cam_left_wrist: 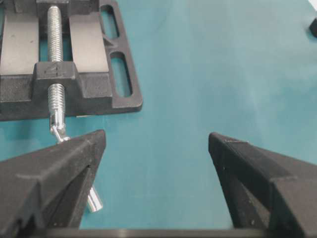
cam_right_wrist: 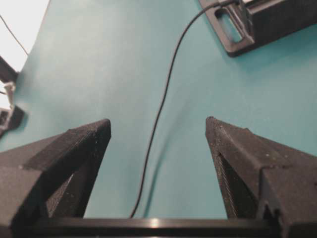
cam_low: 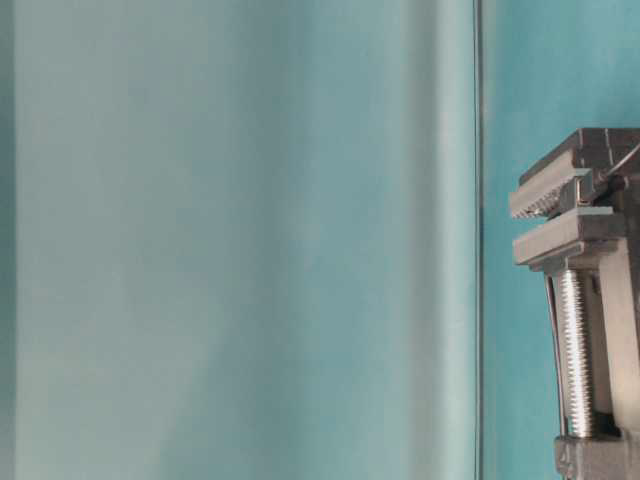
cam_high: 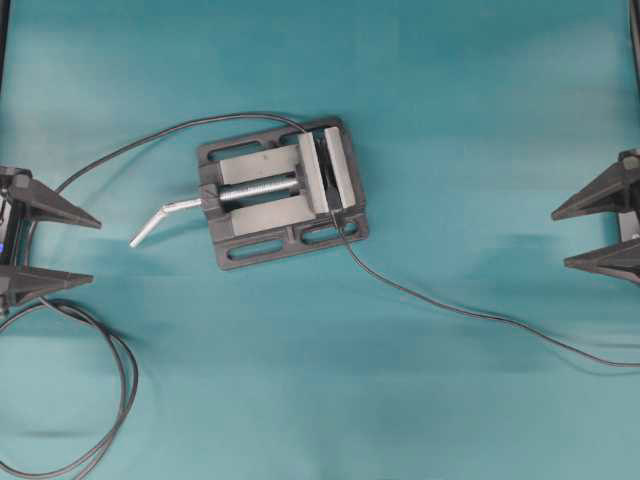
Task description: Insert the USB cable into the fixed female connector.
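Both grippers spread wide, holding nothing, at opposite table edges.
Left gripper (cam_high: 95,248) sits at the left edge, right gripper (cam_high: 558,237) at the right, the vise (cam_high: 282,192) between them. USB cable (cam_high: 450,306) trails from the vise's jaw end toward the right edge; its plug and the fixed female connector cannot be made out.
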You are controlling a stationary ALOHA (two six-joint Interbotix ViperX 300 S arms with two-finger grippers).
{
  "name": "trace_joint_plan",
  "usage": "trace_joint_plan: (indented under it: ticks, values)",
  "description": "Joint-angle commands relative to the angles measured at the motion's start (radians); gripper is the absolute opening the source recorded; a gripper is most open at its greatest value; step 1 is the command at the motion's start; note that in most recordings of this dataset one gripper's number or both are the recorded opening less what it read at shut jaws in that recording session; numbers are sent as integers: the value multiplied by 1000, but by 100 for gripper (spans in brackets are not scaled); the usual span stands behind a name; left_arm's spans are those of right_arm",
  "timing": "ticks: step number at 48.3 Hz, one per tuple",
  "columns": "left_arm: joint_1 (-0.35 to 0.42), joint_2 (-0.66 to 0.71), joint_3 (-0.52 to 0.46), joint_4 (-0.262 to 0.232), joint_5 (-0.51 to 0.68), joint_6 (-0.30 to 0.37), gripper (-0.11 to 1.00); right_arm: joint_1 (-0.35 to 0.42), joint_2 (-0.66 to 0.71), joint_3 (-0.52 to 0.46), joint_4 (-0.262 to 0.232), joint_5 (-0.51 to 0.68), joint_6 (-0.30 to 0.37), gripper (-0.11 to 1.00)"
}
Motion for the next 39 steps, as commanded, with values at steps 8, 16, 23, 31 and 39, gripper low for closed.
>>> trace_joint_plan:
  ticks: [8,16,23,31,39]
  values:
    - [-2,6,-12,3,-9,-9,100,-3,5,-18,-72,54,-2,82]
    - [-2,6,-12,3,-9,-9,100,-3,3,-21,-127,152,9,82]
    - [0,6,-12,3,-9,-9,100,-3,-12,-21,-137,156,29,82]
    - [-2,6,-12,3,-9,-9,100,-5,-25,-21,-138,164,29,82]
    - [-2,6,-12,3,-9,-9,100,-5,-25,-21,-138,164,29,82]
